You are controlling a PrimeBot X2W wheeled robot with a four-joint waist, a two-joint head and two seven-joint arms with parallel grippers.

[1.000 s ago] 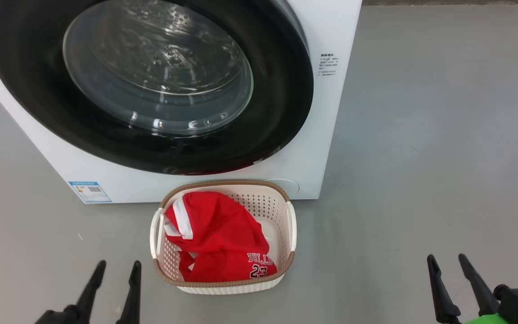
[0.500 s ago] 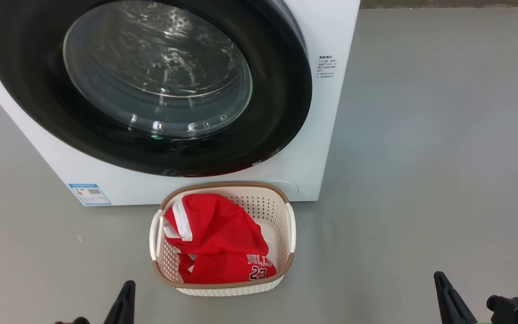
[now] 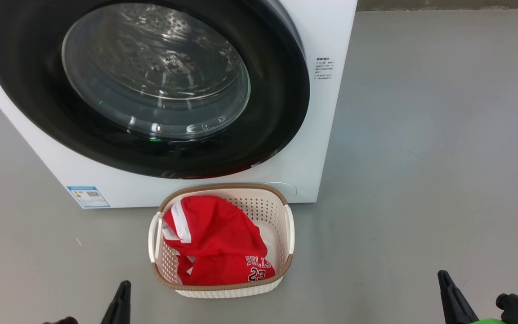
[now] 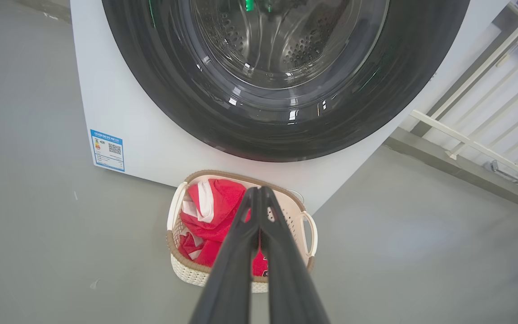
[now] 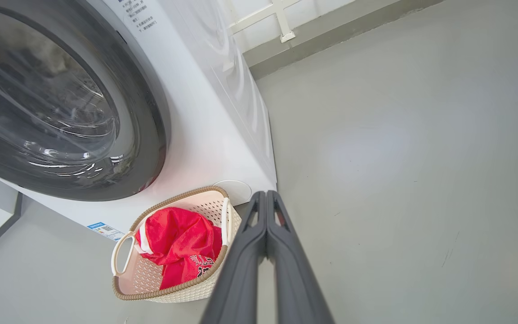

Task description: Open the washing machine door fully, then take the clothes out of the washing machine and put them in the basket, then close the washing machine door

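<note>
The white washing machine [image 3: 326,135] stands ahead with its round black-ringed door [image 3: 281,112] lying flat against the front, shut. In front of it on the floor sits the cream basket [image 3: 286,225], and the red clothes [image 3: 218,243] with "BULLS 23" lettering lie bundled inside. My left gripper [image 3: 123,290] shows at the bottom left, shut and empty, well short of the basket. My right gripper [image 3: 443,279] is at the bottom right, also shut and empty. In the left wrist view the left gripper [image 4: 259,191] has both fingers pressed together; in the right wrist view the right gripper [image 5: 265,194] does too.
Grey floor [image 3: 421,157] spreads to the right of the machine. A blue label [image 3: 87,196] marks the machine's lower left corner. A white railing [image 4: 479,112] and a low wall base run behind the machine.
Both grippers went from open to shut and dropped lower in the head view. The head view shifted slightly; basket, clothes and door stayed put.
</note>
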